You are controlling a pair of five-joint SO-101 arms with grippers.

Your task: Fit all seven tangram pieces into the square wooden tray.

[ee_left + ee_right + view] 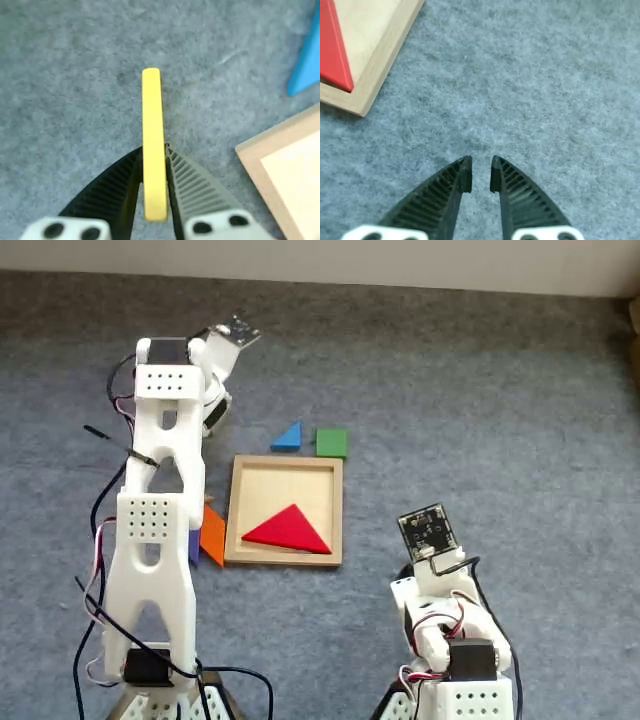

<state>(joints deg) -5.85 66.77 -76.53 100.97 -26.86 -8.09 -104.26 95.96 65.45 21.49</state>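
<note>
1. Square wooden tray [285,462] sits mid-frame in the high view on grey carpet [480,390]. A large red triangle [288,530] lies inside it, along the lower edge.
2. Small blue triangle [288,437] and green square [332,443] lie side by side just above the tray's upper rim, outside it.
3. Orange piece [212,533] lies just beside the tray's left rim, partly under the left arm [155,540].
4. Left gripper [154,151] pinches a thin yellow piece [151,100] edge-on over the carpet, near a tray corner.
5. Right gripper [480,174] is on the arm at lower right. Its fingers are parted by a narrow gap, with nothing between them.
</note>
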